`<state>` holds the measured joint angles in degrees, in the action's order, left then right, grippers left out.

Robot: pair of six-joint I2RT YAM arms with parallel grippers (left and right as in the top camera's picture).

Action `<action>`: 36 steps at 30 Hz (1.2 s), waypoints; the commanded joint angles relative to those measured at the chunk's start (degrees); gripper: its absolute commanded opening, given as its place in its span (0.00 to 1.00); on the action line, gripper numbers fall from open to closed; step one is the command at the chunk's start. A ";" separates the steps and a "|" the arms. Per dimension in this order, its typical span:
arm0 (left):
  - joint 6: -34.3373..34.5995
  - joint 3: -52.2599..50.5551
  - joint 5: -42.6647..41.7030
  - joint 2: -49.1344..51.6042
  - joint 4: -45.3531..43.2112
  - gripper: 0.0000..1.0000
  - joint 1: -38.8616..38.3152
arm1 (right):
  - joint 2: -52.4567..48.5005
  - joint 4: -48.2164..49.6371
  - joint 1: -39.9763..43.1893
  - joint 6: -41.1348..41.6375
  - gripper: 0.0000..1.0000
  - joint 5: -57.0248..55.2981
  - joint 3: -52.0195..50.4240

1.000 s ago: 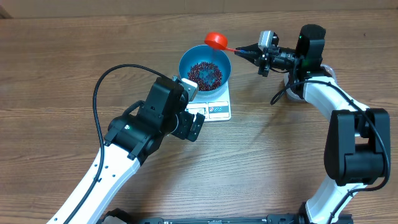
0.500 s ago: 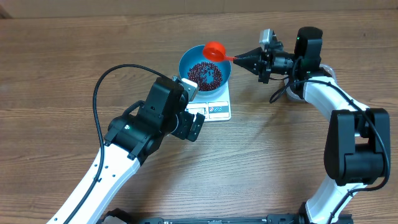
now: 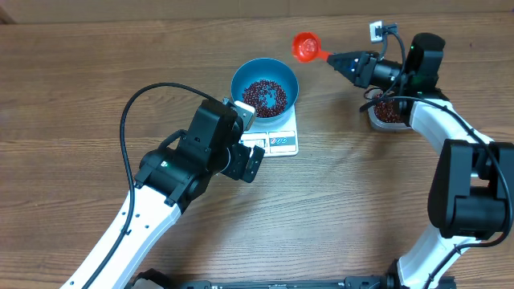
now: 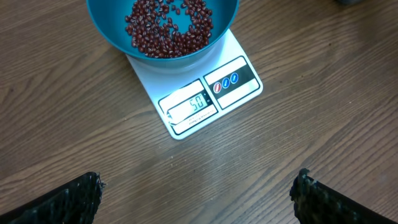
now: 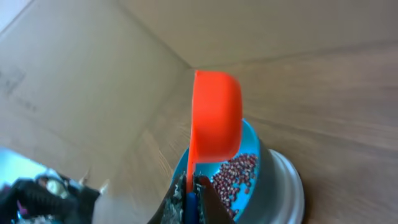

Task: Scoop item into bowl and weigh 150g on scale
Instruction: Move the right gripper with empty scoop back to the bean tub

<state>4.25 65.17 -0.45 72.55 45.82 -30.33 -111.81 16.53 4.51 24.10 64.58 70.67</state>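
Left gripper [image 4: 196, 196] is spread wide and holds nothing; it hovers over the table [image 3: 96, 72] near the display end of the scale [image 3: 277, 143]. I see both fingertips [image 4: 78, 196] at the bottom corners of the left wrist view, well apart. Scale is white, display [image 4: 194, 104] reads 50. Bowl [image 3: 265, 68] stands on the scale, blue, overhanging its far end. Beans [image 3: 265, 95] lie in a loose layer on the bowl floor. Right of the bowl, the red scoop [image 3: 305, 46] is in the air, outside the rim, cup end toward the bowl. Right gripper [image 3: 337, 59] is pinching the scoop handle. Further right, a second container [image 3: 388, 116] of beans sits on the table, partly hidden by the right arm.
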 commanded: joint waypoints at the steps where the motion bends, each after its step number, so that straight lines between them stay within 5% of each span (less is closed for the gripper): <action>1: -0.87 -0.22 -0.46 0.31 0.02 0.99 0.20 | 3.72 -5.14 0.13 1.40 0.04 -6.10 0.83; 23: -0.87 -0.22 -0.46 0.31 0.02 1.00 0.20 | 25.57 -45.99 0.13 -18.47 0.04 -67.67 0.83; 36: -0.87 -0.22 -0.46 0.31 0.02 1.00 0.20 | 25.55 -57.77 0.13 -19.43 0.04 -71.45 0.83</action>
<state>4.25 65.17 -0.47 72.55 45.84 -30.33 -87.37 -40.84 4.51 4.91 -4.54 70.87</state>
